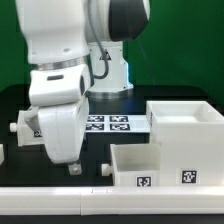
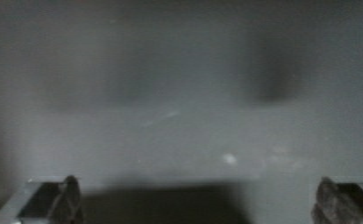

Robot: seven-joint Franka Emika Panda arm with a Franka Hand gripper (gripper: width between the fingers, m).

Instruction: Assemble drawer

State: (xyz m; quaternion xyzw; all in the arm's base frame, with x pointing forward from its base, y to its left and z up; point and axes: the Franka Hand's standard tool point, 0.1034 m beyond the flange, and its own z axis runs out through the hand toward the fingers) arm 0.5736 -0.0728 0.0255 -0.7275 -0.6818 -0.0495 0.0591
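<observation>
White rounded arm (image 1: 55, 40), black joint (image 1: 132, 15), seemingly grey fingers (image 2: 50, 202).

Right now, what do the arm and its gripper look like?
The arm is glossy white with rounded shells and a black cap on an upper joint. The gripper has a white boxy body and two dark grey fingers. No markings are readable.

Knobbed tray (image 1: 21, 124) half behind arm (image 1: 56, 92)

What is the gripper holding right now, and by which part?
Nothing is held. The wrist view shows the gripper open, its fingers wide apart with no part between them.
</observation>
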